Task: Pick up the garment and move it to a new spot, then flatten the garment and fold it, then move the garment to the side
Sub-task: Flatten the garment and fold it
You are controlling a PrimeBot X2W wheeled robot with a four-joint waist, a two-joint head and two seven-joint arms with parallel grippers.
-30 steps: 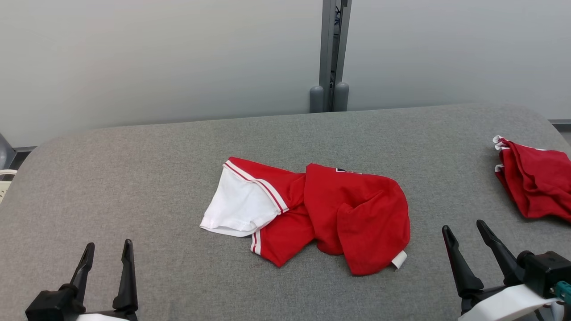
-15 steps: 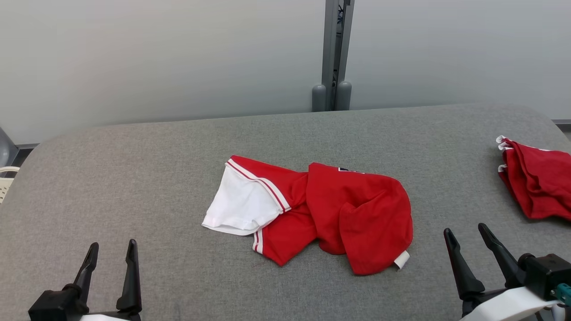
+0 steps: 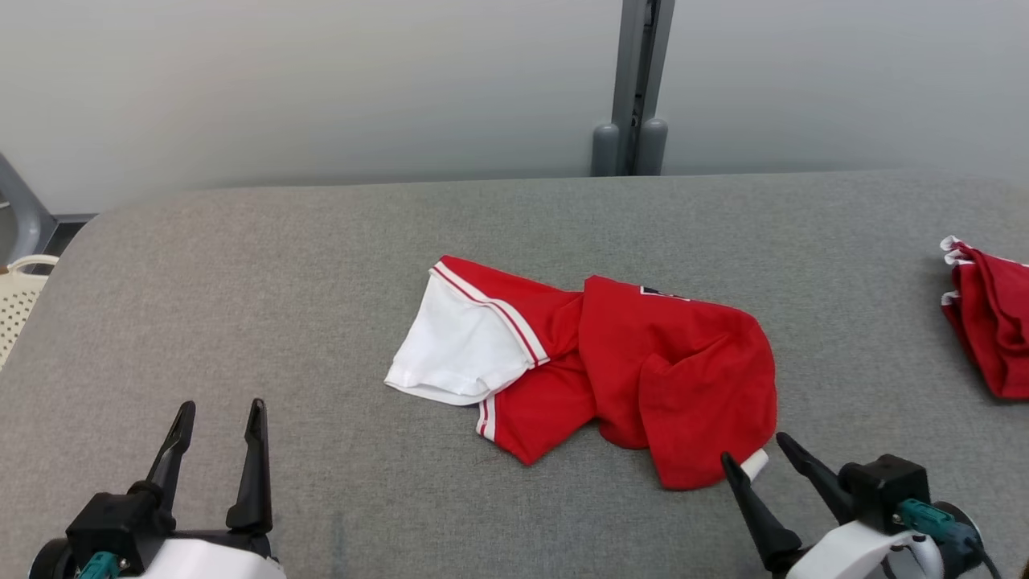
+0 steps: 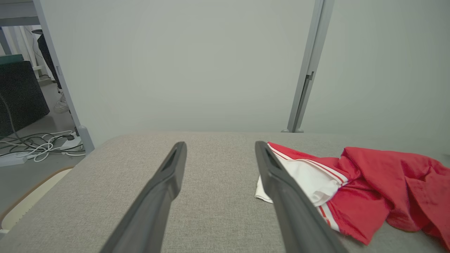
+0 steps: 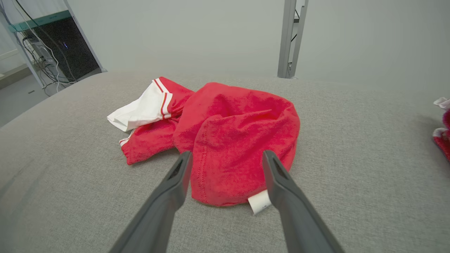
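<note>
A crumpled red and white garment (image 3: 611, 374) lies in the middle of the grey table (image 3: 281, 281), with a white sleeve at its left and a small white tag at its near right corner. My right gripper (image 3: 756, 450) stands open just in front of that near right corner, its fingertips close to the tag; in the right wrist view the garment (image 5: 225, 133) lies straight ahead between the open fingers (image 5: 175, 179). My left gripper (image 3: 219, 410) is open at the lower left, well apart from the cloth. The left wrist view shows the garment (image 4: 351, 182) off to the right.
A second red garment (image 3: 993, 322) lies at the table's right edge. A grey post (image 3: 635, 88) stands behind the table against the pale wall. A pale perforated basket (image 3: 16, 297) sits off the table's left side. Cables (image 4: 35, 144) lie on the floor beyond.
The head camera has shifted, so the whole scene sits further right. My right gripper has moved left and down, close to the garment's near right corner. Both grippers stay open.
</note>
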